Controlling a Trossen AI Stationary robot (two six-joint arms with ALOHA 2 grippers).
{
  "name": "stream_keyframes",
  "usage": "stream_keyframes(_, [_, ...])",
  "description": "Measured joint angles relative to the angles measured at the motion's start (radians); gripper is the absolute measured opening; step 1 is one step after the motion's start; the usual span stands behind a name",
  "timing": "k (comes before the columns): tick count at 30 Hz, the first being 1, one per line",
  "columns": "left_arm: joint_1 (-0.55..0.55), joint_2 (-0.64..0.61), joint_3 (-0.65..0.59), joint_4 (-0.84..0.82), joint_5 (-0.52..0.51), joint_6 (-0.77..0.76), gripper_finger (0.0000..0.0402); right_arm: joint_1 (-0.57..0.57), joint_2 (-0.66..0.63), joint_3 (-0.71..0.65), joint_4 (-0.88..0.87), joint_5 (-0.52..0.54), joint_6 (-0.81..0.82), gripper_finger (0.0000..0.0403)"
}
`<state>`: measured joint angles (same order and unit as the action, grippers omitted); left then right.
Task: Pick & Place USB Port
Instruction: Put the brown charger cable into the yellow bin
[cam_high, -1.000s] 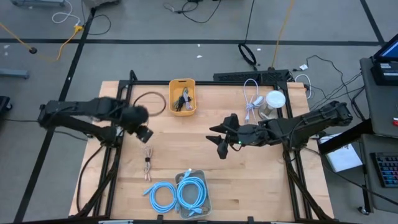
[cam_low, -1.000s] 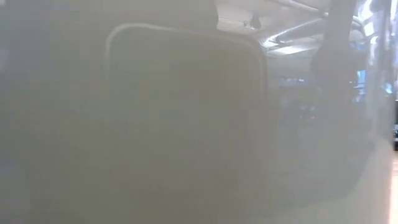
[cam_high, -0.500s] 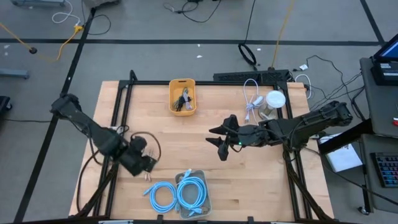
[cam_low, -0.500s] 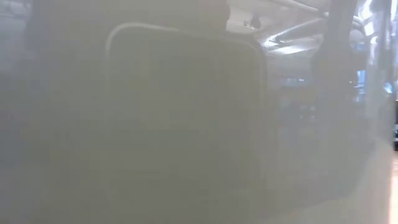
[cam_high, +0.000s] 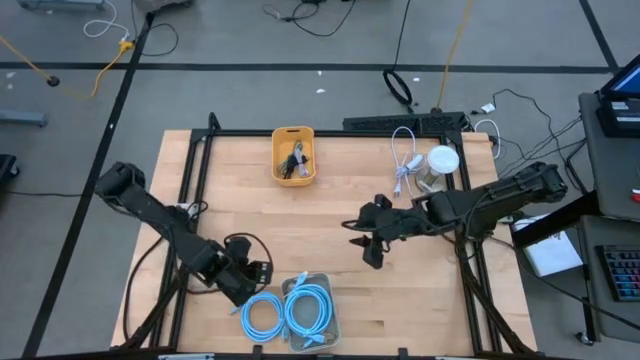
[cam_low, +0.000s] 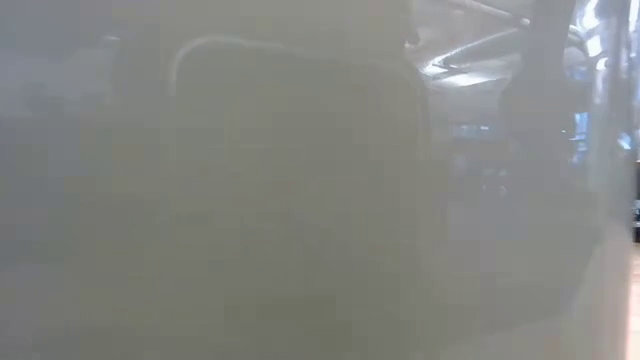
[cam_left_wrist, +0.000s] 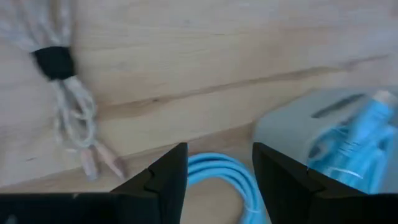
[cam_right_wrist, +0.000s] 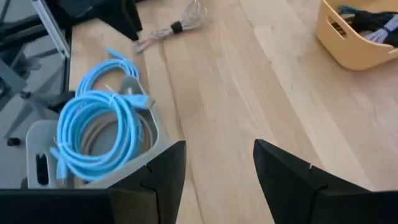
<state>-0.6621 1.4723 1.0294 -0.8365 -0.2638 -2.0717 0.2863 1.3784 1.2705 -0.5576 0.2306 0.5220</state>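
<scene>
A yellow bin holding dark cables is sitting at the far side of the wooden table, and a white cable is lying beside a white cup toward the far right corner. At the near edge, a grey tray is holding a coil of blue cable, with a second blue coil lying just beside it on the wood. The task's thing, a beige USB cable bundled with a black tie, is lying on the table near those blue coils (the low view is showing only haze). The left gripper is hanging low over the near-left part of the table, arm stretched forward and bent at the elbow, fingers standing apart and clamped on nothing, the bundle just ahead of them. The right gripper is lowering over the table's middle, fingers apart and empty.
</scene>
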Motion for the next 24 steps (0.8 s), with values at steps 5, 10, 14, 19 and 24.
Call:
stream_keyframes(5, [-0.004,0.045,-0.014,-0.073,0.068,-0.081,0.0181,0.018,-0.034,0.001,0.019,0.000,-0.023,0.0180])
stream_keyframes(10, [0.009,0.080,-0.047,-0.060,0.159,-0.090,0.0208,0.022,-0.052,0.001,0.066,0.004,-0.060,0.0180])
stream_keyframes(14, [0.023,0.095,-0.085,-0.058,0.185,-0.104,0.0232,0.024,-0.058,0.001,0.094,0.002,-0.076,0.0180])
stream_keyframes(19, [0.031,0.094,-0.145,-0.060,0.237,-0.100,0.0239,0.026,-0.058,0.001,0.115,0.000,-0.083,0.0180])
stream_keyframes(24, [0.033,0.093,-0.201,-0.050,0.247,-0.076,0.0223,0.038,-0.058,0.001,0.124,-0.001,-0.083,0.0180])
